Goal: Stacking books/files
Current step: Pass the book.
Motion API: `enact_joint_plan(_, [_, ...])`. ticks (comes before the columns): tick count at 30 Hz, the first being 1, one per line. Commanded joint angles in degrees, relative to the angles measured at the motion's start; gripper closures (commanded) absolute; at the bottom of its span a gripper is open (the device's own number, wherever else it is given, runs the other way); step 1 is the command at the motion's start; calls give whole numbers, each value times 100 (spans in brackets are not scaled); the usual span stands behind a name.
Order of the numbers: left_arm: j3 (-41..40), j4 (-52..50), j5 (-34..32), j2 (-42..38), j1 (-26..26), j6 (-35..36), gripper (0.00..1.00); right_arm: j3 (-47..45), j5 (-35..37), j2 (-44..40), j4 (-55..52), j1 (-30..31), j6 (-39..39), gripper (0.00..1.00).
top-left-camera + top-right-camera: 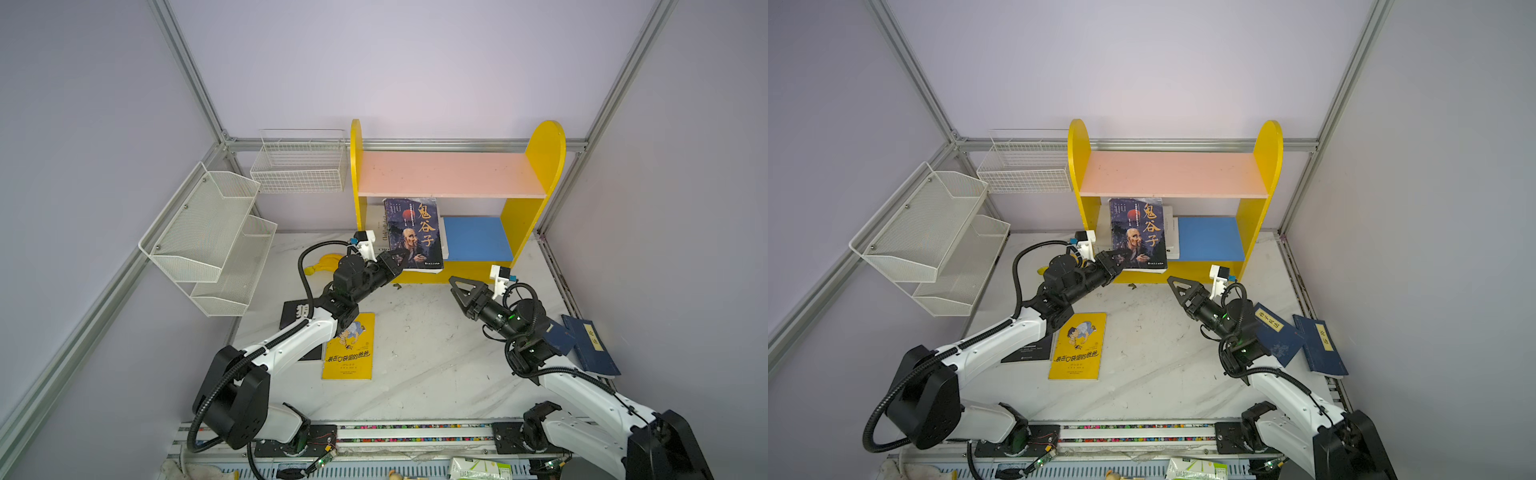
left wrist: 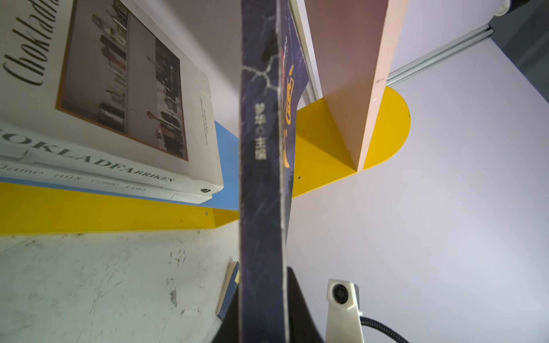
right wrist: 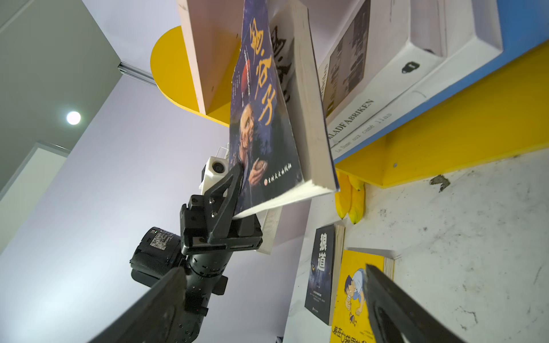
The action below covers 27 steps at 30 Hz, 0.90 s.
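As the left gripper (image 1: 399, 258) clamps a corner of the portrait book (image 1: 415, 232), seemingly to stack it on the white book (image 2: 44, 98), the right gripper (image 1: 461, 286) stands open-jawed, empty.

Scuffed white tabletop (image 1: 415, 365). Flat on it: yellow cartoon book (image 1: 349, 349), black book (image 1: 293, 313) left; two navy books (image 1: 1320, 347) right. Far: yellow shelf unit (image 1: 457, 275), bananas (image 1: 322, 262).

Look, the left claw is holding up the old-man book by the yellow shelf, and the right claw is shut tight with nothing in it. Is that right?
Not quite. The right claw is open, not shut: the right wrist view shows its fingers spread wide with nothing between them. The rest holds: the left claw grips the old-man book by the yellow shelf.
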Motion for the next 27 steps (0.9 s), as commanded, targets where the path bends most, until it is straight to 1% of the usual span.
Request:
enact_joint_plan(1, [865,1284,-338,100,-120,-169,100,238,-223,333,1214,92,407,6])
enact_joint_plan(4, [973,1398,-493,237,-220,-203,100,584,-296,837,1422,174,378,6])
enact_joint_plan(9, [1026,1692,-679,415,-377,-342,100,1040,-208,1625,1732,341,378,6])
enact_joint_plan(11, [1026,1758,-737,453,-422,-391,100,1140,-187,1847,1970,380,475,8])
enact_joint_plan(12, [1021,1776,-761,476,-441,-421,100,1184,-158,2105,2070,406,529,9])
enact_joint_plan(14, [985,1856,-803,489,-475,-472,100,1240,-86,2336,2276,433,601,13])
enact_joint_plan(16, [939,1913,-848,509,-501,-515,100,1294,6,2507,2403,452,672,14])
enact_joint_plan(20, [870,1969,-854,520,-547,-589,100,1281,359,2686,2819,470,594,22])
enact_joint_plan(22, [813,2047,-844,524,-572,-647,100,1264,598,2676,2925,476,509,28])
enact_joint_plan(25, [717,2109,-833,513,-598,-714,100,1230,812,2656,3284,470,453,33])
enact_joint_plan(27, [687,2126,-818,510,-623,-738,100,1240,942,2669,3335,474,476,40])
